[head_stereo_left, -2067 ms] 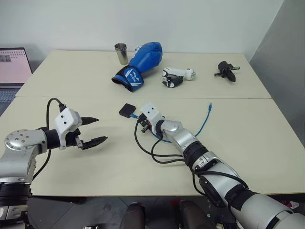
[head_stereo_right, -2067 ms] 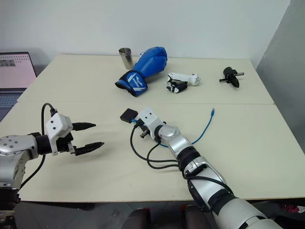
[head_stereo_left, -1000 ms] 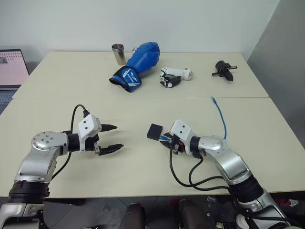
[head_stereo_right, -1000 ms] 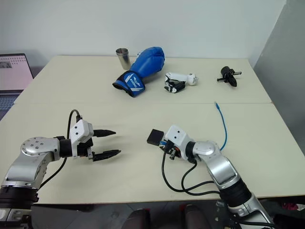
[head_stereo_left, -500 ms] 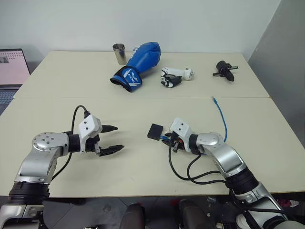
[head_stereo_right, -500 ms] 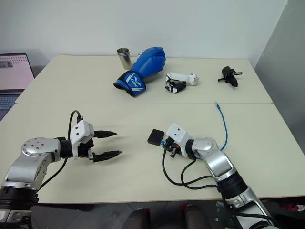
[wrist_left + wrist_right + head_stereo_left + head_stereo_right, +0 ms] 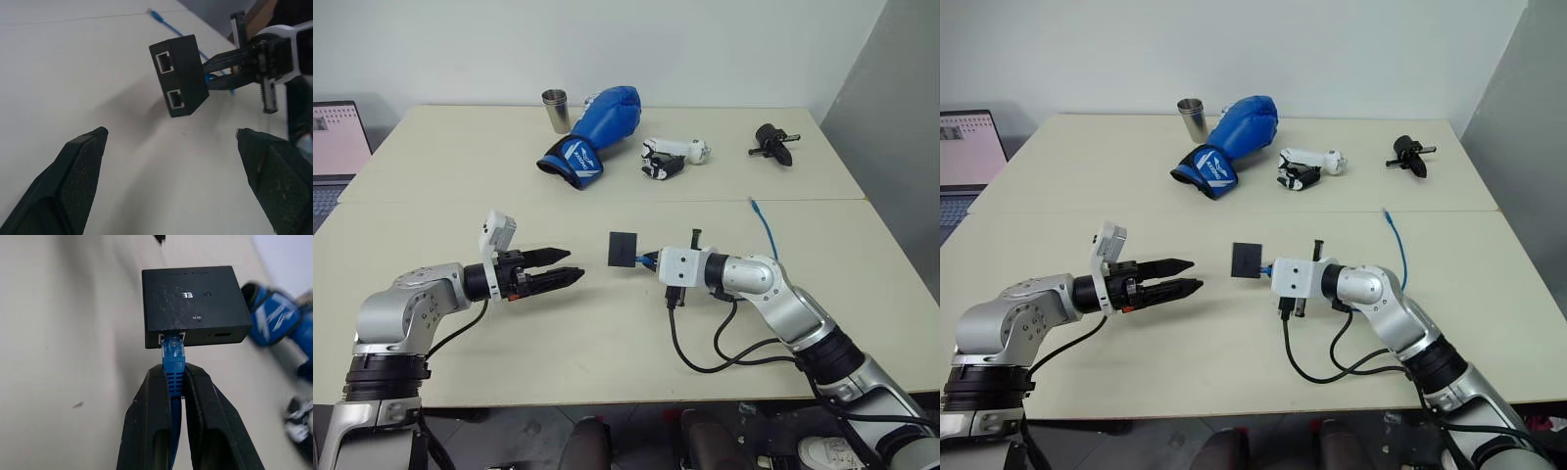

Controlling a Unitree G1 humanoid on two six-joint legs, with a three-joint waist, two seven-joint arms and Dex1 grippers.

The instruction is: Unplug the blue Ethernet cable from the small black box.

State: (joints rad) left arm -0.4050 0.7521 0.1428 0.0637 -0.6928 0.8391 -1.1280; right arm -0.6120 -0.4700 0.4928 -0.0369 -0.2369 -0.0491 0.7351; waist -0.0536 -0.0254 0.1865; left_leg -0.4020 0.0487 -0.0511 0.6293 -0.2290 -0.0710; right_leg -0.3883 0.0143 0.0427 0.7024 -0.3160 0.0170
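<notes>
The small black box (image 7: 624,248) hangs above the table, tilted on edge, carried by the plug of the blue Ethernet cable (image 7: 173,352). My right gripper (image 7: 174,374) is shut on that plug just behind the box. The cable's loose end (image 7: 767,233) trails across the table to the right. In the left wrist view the box (image 7: 180,73) shows two empty ports on the side facing my left gripper (image 7: 171,132). That gripper (image 7: 574,264) is open, a short way left of the box and pointing at it.
At the back of the table lie a blue boxing glove (image 7: 597,125), a metal cup (image 7: 556,108), a white and black handheld device (image 7: 674,157) and a black tool (image 7: 773,145). A laptop (image 7: 337,137) stands at the far left. A seam (image 7: 460,200) joins two tables.
My right gripper has closed on the plug, rolled and risen, lifting the box off the table. My left gripper has rolled, risen and moved right toward the box.
</notes>
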